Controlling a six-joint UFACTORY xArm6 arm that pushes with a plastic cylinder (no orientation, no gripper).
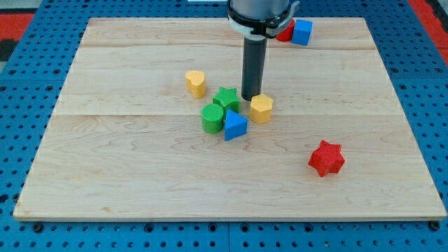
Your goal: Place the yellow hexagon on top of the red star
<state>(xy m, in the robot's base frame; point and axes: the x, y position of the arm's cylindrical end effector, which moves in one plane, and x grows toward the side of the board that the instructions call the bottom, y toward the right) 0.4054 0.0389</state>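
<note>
**The rod stands behind the yellow hexagon, ready to push**

The tip point(250, 97) of the dark rod sits on the board right at the yellow hexagon point(261, 108), at about 11 o'clock from it. It looks like it touches the block or is just beside it. The rod has no jaws, so there is nothing to open or close; it can only push.

The red star point(326, 157) lies well apart from the hexagon, at about 4 o'clock from it. That is likely why the tip stands where it does: a push from 11 o'clock would slide the hexagon toward 4 o'clock, straight at the star. The path between the two blocks is bare wood.

Three blocks crowd together at 9 o'clock from the hexagon: a green star point(226, 98), a green cylinder point(212, 117) and a blue triangle point(235, 125). The blue triangle is just beside the hexagon, so a crooked push could bump it. A yellow heart point(196, 83) sits alone at 10 o'clock from that group. At the view's top, partly hidden behind the arm, are a blue cube point(302, 32) and a red block point(285, 31) whose shape cannot be made out.

The wooden board point(126, 175) is pale, flat and made of wide planks. It rests on a blue table point(21, 70) with rows of small holes. A strip of red shows in the corners at the view's top.
</note>
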